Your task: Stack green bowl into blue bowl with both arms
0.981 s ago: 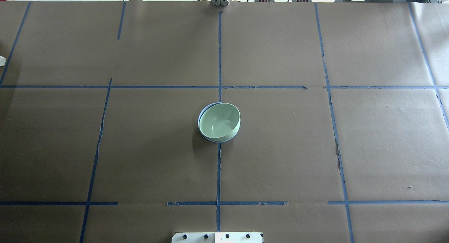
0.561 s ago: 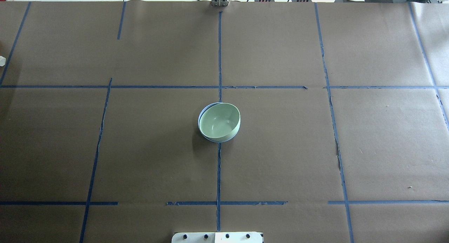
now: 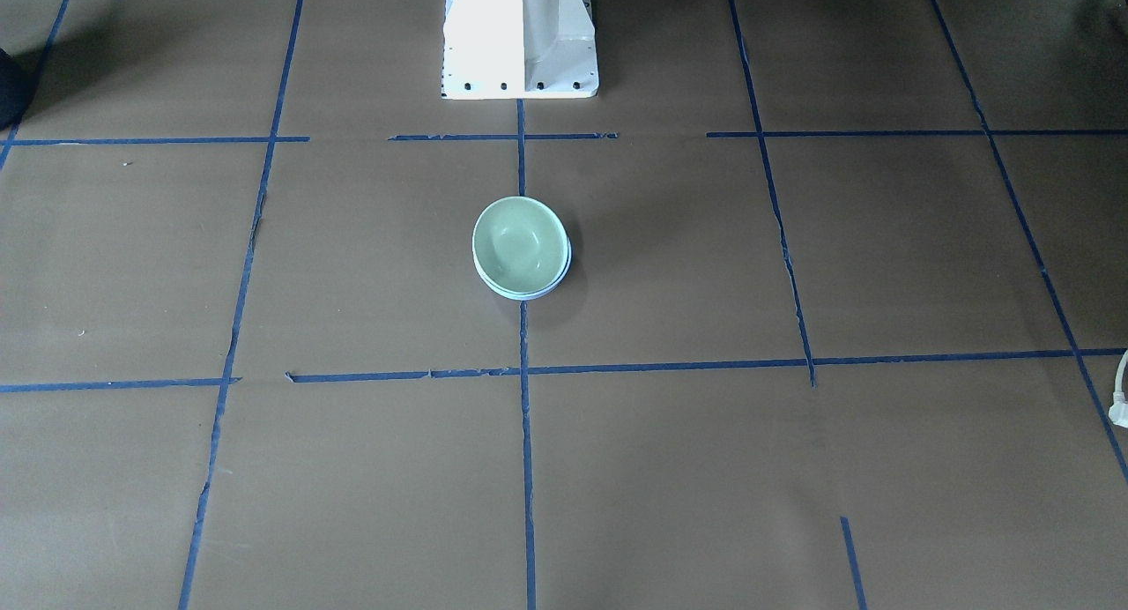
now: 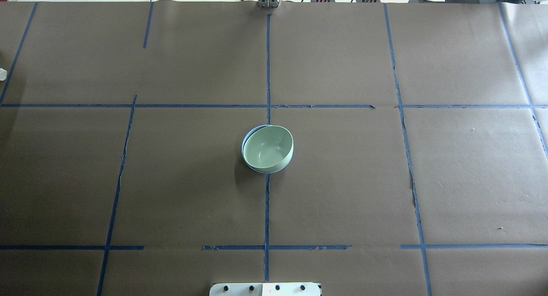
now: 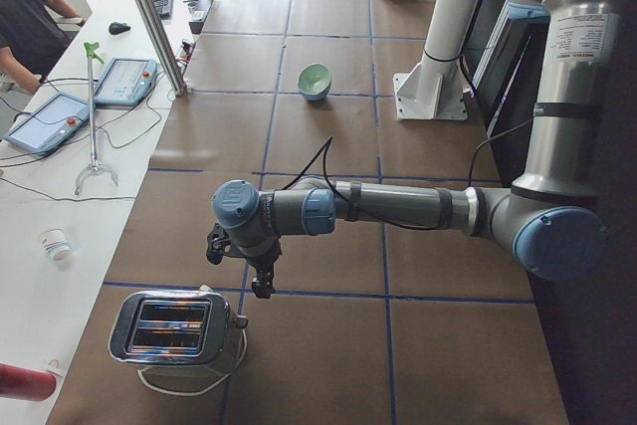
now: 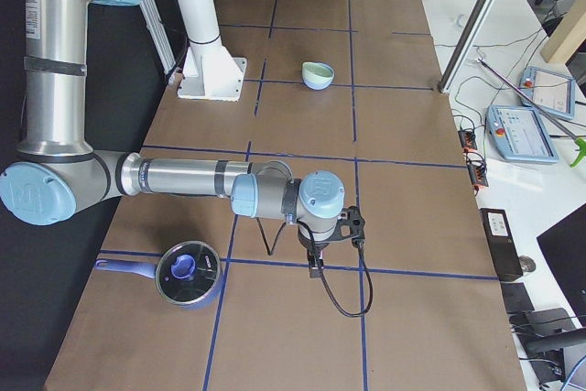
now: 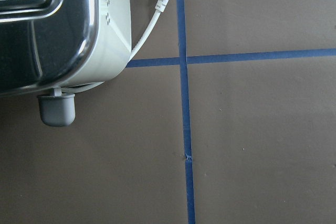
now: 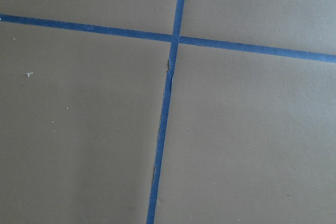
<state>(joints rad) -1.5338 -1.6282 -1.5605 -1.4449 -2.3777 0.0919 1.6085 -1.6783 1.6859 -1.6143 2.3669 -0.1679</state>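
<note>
1. Left gripper (image 5: 257, 281) hangs above the table by the toaster (image 5: 179, 330); the fingers are apart.
2. Right gripper (image 6: 317, 261), beside the lidded pot (image 6: 188, 274): open too.
3. Green bowl (image 4: 269, 148) sits nested in the blue bowl (image 4: 250, 132), slightly tilted, at table (image 4: 342, 180) centre, well apart from both grippers.

The green bowl (image 4: 267, 149) hides nearly all of the blue bowl (image 4: 249, 133), leaving a thin crescent of rim at its left. The left gripper (image 5: 261, 281) and right gripper (image 6: 316, 263) show only in the side views, their jaws open.
</note>
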